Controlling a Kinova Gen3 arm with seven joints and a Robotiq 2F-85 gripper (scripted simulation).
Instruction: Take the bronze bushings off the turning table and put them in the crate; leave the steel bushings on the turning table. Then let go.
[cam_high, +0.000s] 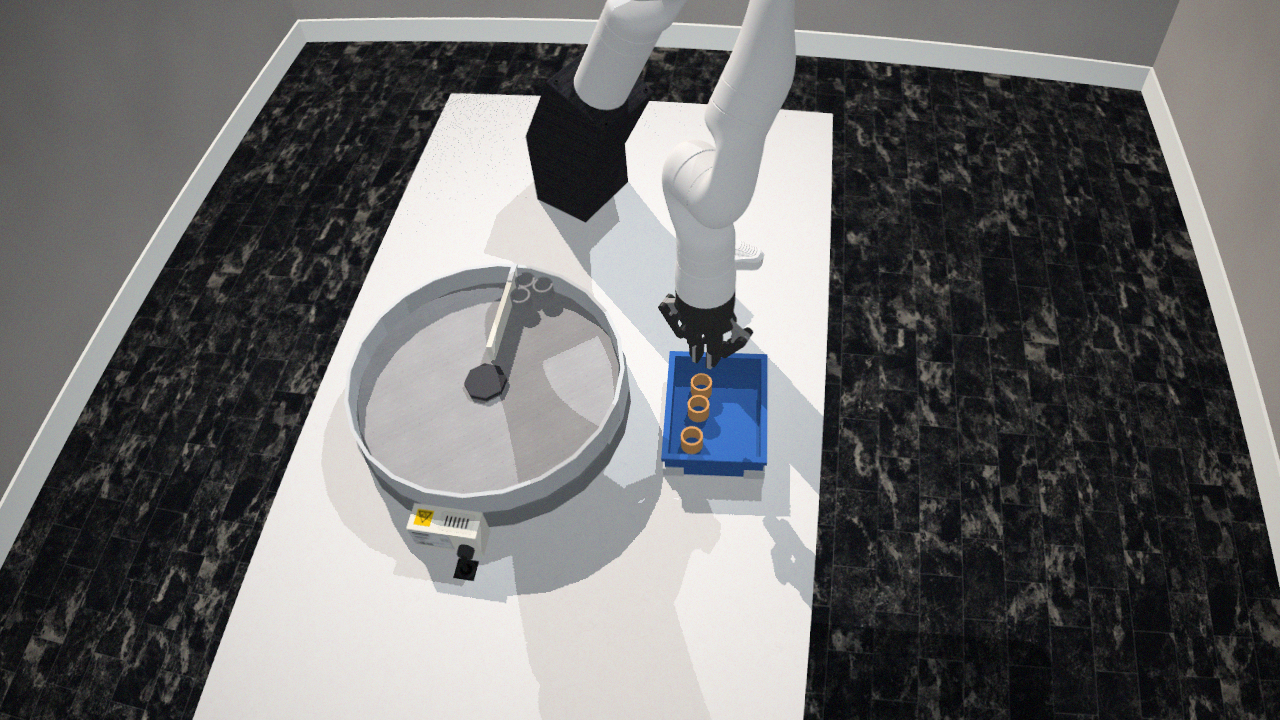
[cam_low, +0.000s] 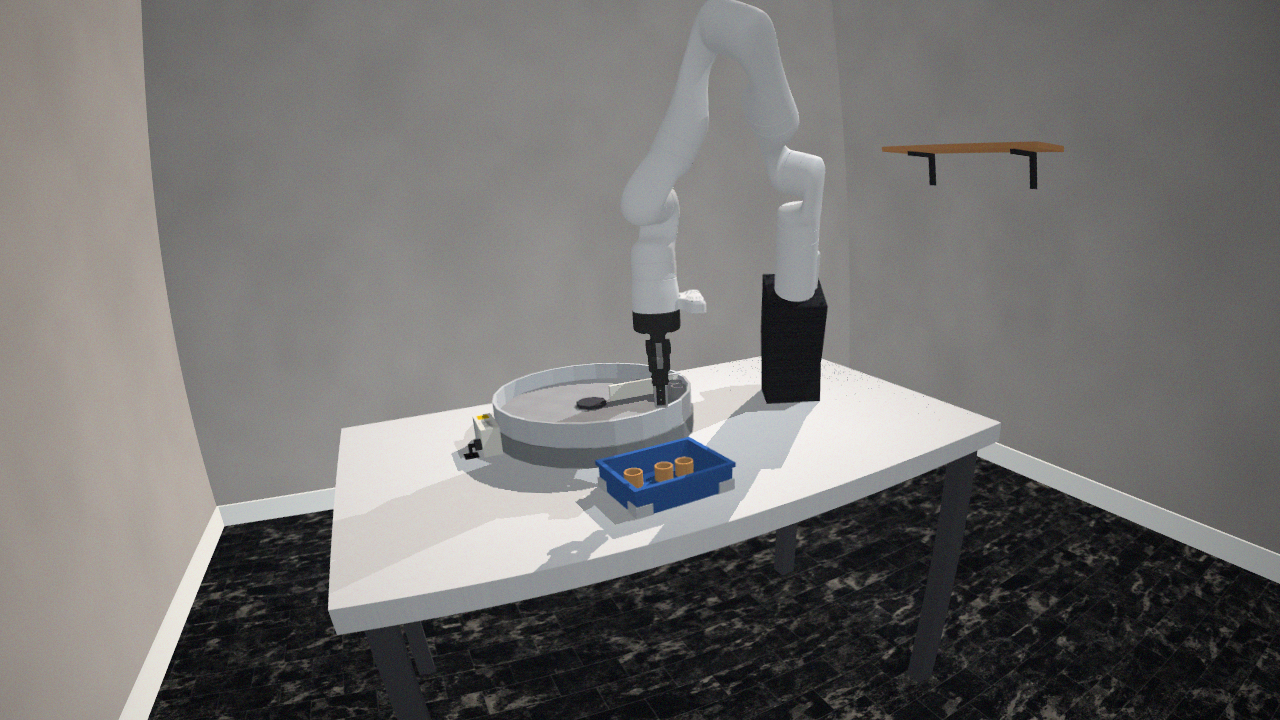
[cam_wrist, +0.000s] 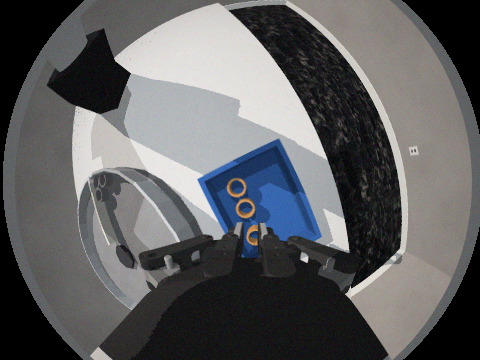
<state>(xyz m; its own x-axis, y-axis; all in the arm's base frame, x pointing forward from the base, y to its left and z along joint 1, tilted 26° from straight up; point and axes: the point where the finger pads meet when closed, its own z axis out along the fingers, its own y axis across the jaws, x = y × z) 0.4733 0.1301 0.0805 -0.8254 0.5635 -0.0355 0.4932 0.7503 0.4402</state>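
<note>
Three bronze bushings stand upright in the blue crate (cam_high: 739, 440) (cam_low: 691, 493) (cam_wrist: 292, 210), in a row along its side near the turning table (cam_high: 416, 362) (cam_low: 572, 435). The near-base bushing (cam_high: 700, 394) (cam_low: 683, 471) (cam_wrist: 228, 188) is close to the middle bushing (cam_high: 698, 418) (cam_low: 663, 475) (cam_wrist: 237, 209). The far bushing (cam_high: 691, 447) (cam_low: 633, 479) stands a little apart. Three steel bushings (cam_high: 543, 291) are grouped on the turning table beside the pale bar. My gripper (cam_high: 704, 360) (cam_low: 660, 402) (cam_wrist: 250, 231) hangs above the crate's base-side edge, fingers slightly apart with nothing between them.
The pale bar (cam_high: 500, 316) runs from the table's dark hub (cam_high: 486, 382) to its raised wall. A control box (cam_high: 446, 528) with a black knob sits at the turning table's front. The black arm base (cam_high: 581, 156) stands at the back. A wooden shelf (cam_low: 972, 147) hangs on the wall.
</note>
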